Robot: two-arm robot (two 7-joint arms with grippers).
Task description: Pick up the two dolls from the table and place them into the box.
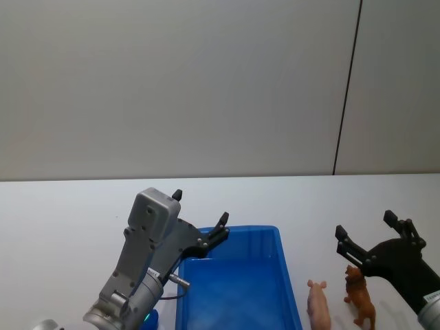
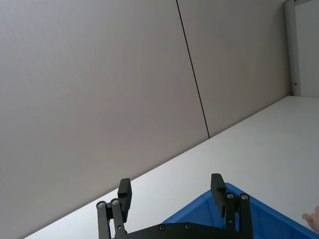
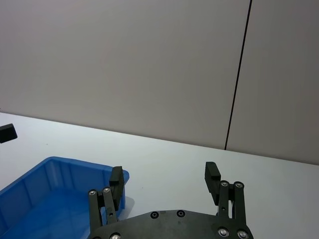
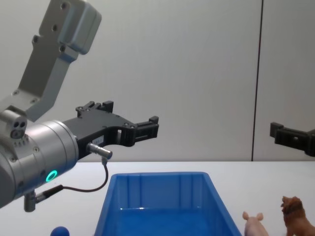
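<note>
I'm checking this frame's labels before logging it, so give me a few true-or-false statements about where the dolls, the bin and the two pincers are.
1. The bright blue ribbed plastic bin holds no doll. True.
2. The pale pink pig figurine is to the left of the bin. False: it is on the white table to the bin's right, beside the shaggy brown lion figurine.
3. The right pincer is shut on the lion. False: it is open above the lion and holds nothing.
4. The left pincer hovers open over the bin. True.
</note>
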